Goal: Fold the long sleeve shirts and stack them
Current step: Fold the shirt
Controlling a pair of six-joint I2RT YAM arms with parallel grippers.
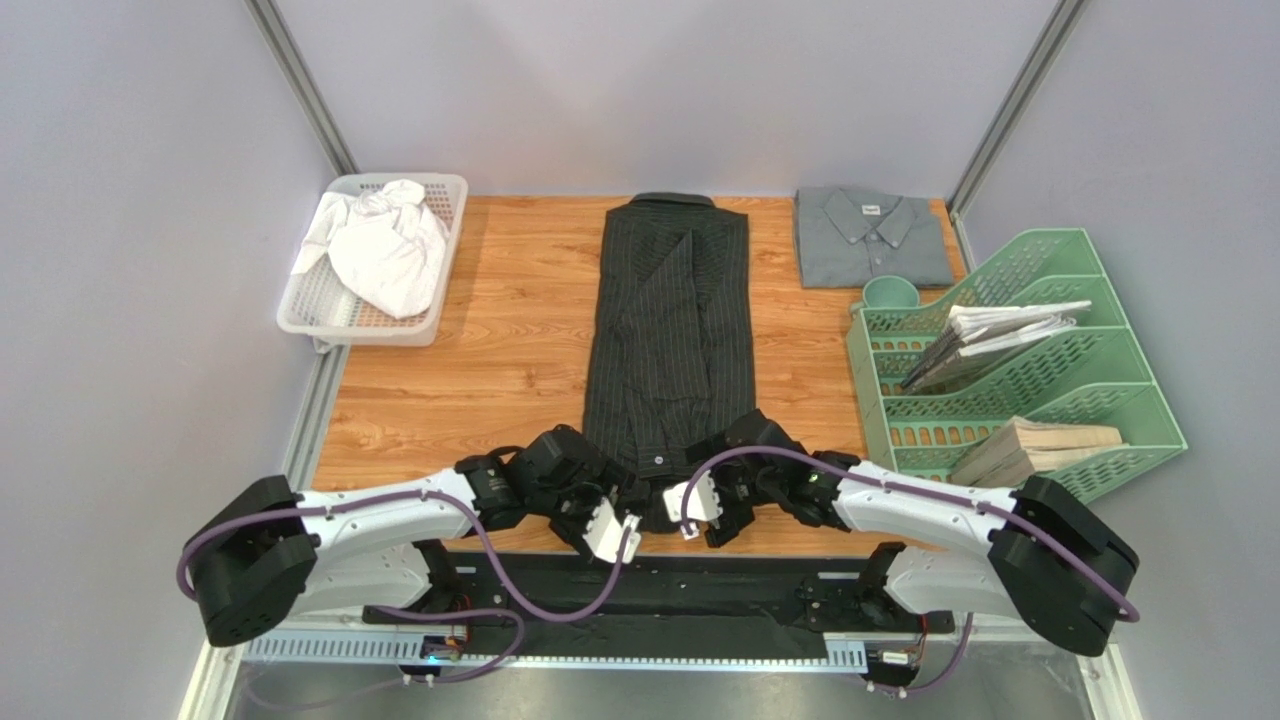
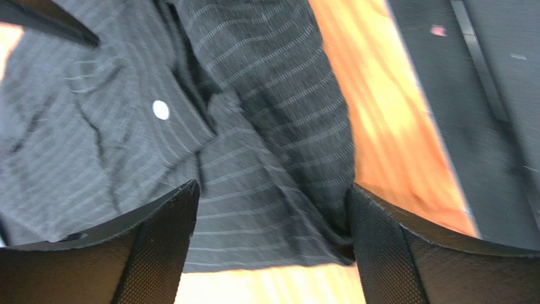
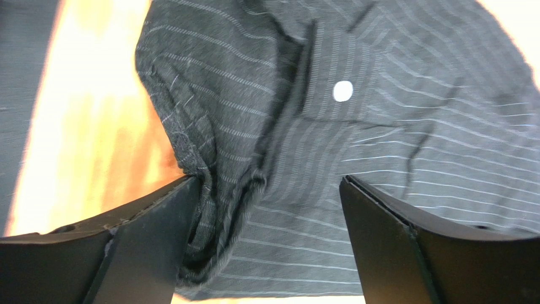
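The black pinstriped shirt (image 1: 669, 323) lies flat down the middle of the wooden table (image 1: 511, 345). It is folded into a long narrow strip, with its collar at the far end and its hem at the near end. The overhead view alone shows what is around it. The grey shirt (image 1: 872, 236) lies folded just to the right of the collar end. A white basket (image 1: 443, 195) holding white cloth (image 1: 383, 248) stands to the left of that end, well apart. A green file tray (image 1: 1112, 375) stands to the right of the shirt's middle. From above, both arms reach to the hem end, but the claws are too dark and crowded to read.

The wrist views show them. The left gripper (image 2: 272, 185) has its jaws spread wide over the hem's left corner. Striped cloth fills the gap between its fingers (image 2: 158, 247), and nothing is pinched. The right gripper (image 3: 269, 178) is equally wide over the right corner, where the cloth bunches against one of its fingers (image 3: 152, 240). Each wrist view also shows a white button (image 2: 161, 109) on the shirt, and bare table beyond the cloth's edge. Whether the fingertips touch the table cannot be told.
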